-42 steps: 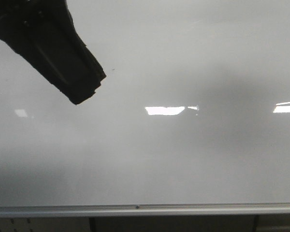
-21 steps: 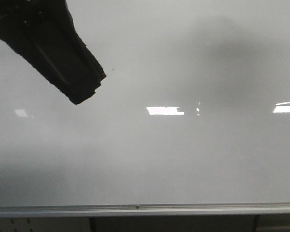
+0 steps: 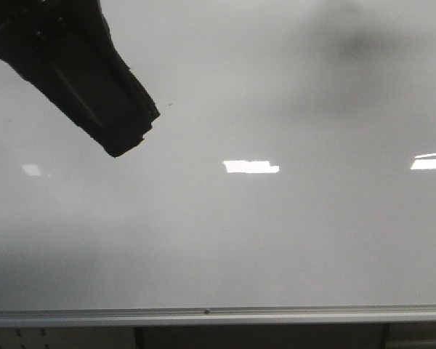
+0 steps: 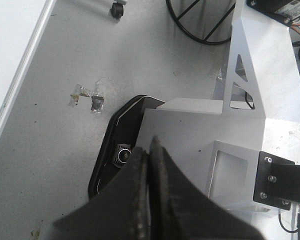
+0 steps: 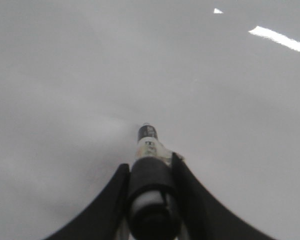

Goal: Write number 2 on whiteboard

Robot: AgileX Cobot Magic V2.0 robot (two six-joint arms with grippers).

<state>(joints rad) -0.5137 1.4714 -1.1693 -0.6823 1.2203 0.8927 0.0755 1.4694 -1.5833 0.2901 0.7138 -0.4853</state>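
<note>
The whiteboard fills the front view, glossy white, with its silver rail along the bottom. The number 2 is out of view; I see no marker strokes on the board. In the right wrist view my right gripper is shut on a dark marker, whose tip points at the bare white board a short way off. In the front view my left gripper hangs black at the upper left in front of the board. In its own wrist view the left gripper is shut on nothing.
A tiny dark speck sits on the board beside the left gripper. Bright light reflections lie across the board's middle and right. The left wrist view shows grey floor, bits of tape, a castor and the robot's grey frame.
The soft shadow on the board's right side has drifted upward and rightward. The small glint beside the middle reflection is gone. The left gripper has not moved.
</note>
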